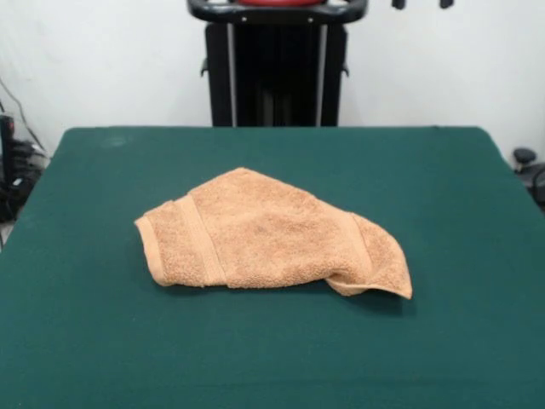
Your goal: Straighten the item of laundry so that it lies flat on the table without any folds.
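Observation:
The item of laundry (272, 234), an orange-tan terry towel, lies crumpled near the middle of the dark green table (85, 341). It forms a rough triangle with its peak toward the far side. One woven band runs down its left part, another down its right. The near right corner is doubled over and its edge curls up off the felt. Only the two dark tips of my gripper (421, 3) show at the top edge, far above and right of the towel, standing apart with nothing between them.
Green felt surrounds the towel on all sides, out to the table's edges. Dark cables and gear (13, 170) sit off the table's left side, and a small dark object (526, 160) sits off its right side.

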`<state>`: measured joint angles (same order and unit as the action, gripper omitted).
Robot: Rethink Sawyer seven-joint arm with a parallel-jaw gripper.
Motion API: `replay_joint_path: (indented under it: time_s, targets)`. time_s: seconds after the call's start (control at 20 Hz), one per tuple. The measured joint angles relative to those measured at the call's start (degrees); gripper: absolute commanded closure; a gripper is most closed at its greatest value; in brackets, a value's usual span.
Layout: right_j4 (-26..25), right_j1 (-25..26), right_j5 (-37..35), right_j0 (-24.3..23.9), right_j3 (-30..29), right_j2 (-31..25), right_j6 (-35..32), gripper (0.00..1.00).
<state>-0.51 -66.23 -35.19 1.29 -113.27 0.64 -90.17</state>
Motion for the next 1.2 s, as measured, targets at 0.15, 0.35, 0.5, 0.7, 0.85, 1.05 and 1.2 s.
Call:
replay_joint_path:
  time_s: [0.15, 0.35, 0.5, 0.7, 0.85, 1.05, 1.2]
  targets:
    - [-0.02, 2.09, -0.21, 0.06, 3.11, 0.18, 0.0, 0.0]
    - [-0.11, 5.01, -0.21, 0.11, 5.79, 0.58, 0.0, 0.0]
    - [-0.19, 8.22, -0.22, 0.31, 7.91, 1.28, 0.0, 0.0]
    - [-0.26, 12.56, -0.22, 0.44, 10.52, 2.22, 0.0, 0.0]
    - [-0.35, 16.21, -0.21, 0.63, 12.75, 3.28, 0.0, 0.0]
    - [-0.43, 20.64, -0.2, 1.04, 15.54, 4.33, 0.0, 0.0]
    - [-0.51, 23.87, -0.2, 1.51, 17.86, 5.06, 0.0, 0.0]
